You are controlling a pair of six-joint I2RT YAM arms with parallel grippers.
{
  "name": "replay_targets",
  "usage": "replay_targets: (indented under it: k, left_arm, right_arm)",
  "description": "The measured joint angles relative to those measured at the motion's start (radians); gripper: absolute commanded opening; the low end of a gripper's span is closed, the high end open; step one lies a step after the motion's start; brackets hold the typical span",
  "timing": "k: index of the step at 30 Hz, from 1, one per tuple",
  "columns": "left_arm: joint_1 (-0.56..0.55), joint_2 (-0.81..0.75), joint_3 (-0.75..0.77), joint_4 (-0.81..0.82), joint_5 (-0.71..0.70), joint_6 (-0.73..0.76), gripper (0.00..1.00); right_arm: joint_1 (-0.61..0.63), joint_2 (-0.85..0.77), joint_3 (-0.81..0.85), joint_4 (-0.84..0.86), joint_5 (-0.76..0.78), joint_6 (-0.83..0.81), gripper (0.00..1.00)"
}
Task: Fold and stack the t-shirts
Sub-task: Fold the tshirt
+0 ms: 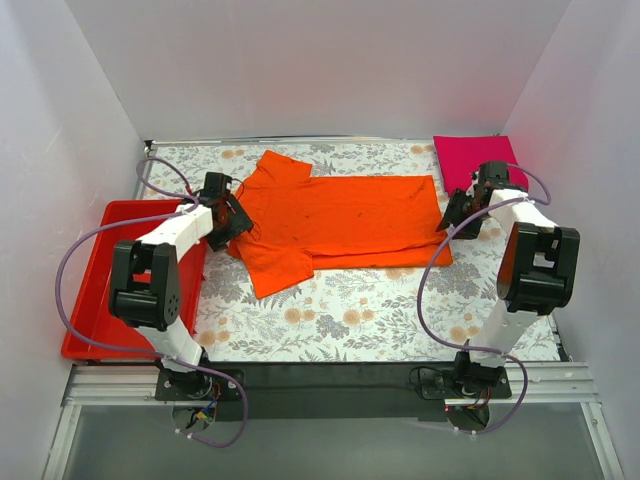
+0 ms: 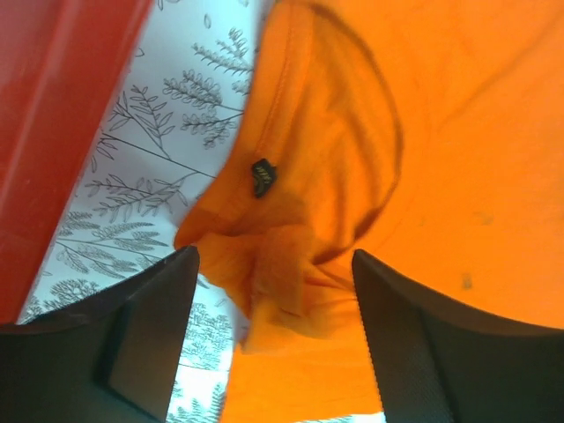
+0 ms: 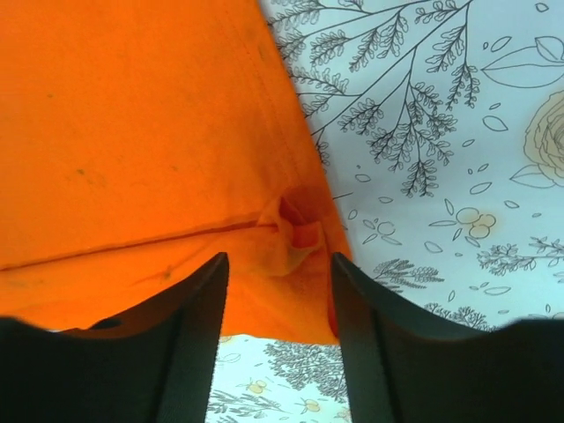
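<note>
Orange tee [image 1: 350, 222] lies spread out on the table [image 1: 400, 315], pink tee [image 1: 465, 160] behind it. Left pincer [image 2: 275, 264] and right pincer [image 3: 280, 264] both sit apart, gripping nothing. Next up, I reckon: regrab the near side for the lengthwise fold.

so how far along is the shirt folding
Done: the pink shirt lies folded at the far right corner. In hand: the orange shirt lies spread out, sleeves out, with the left pincer and right pincer open at its ends. Left: fold it square and stack it on the pink one.
</note>
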Motion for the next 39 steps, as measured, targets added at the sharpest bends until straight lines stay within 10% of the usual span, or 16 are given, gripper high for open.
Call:
replay_targets:
  k: [11,19,33,39]
  left_arm:
    - [-0.038,-0.317,-0.113,-0.010,0.063,-0.031,0.78]
    - [-0.179,-0.419,-0.366,-0.063,0.098,-0.115,0.64]
    - [-0.251,-0.278,-0.379,-0.016,0.095,-0.169,0.48]
    - [-0.269,-0.270,-0.380,-0.007,0.087,-0.188,0.20]
  right_arm:
    - [0.053,-0.376,-0.127,0.024,-0.025,-0.006,0.63]
    - [0.108,-0.579,-0.340,0.013,-0.067,-0.012,0.63]
    - [0.171,-0.636,-0.459,0.014,-0.100,-0.016,0.63]
    - [0.173,-0.646,-0.478,0.023,-0.100,-0.016,0.63]
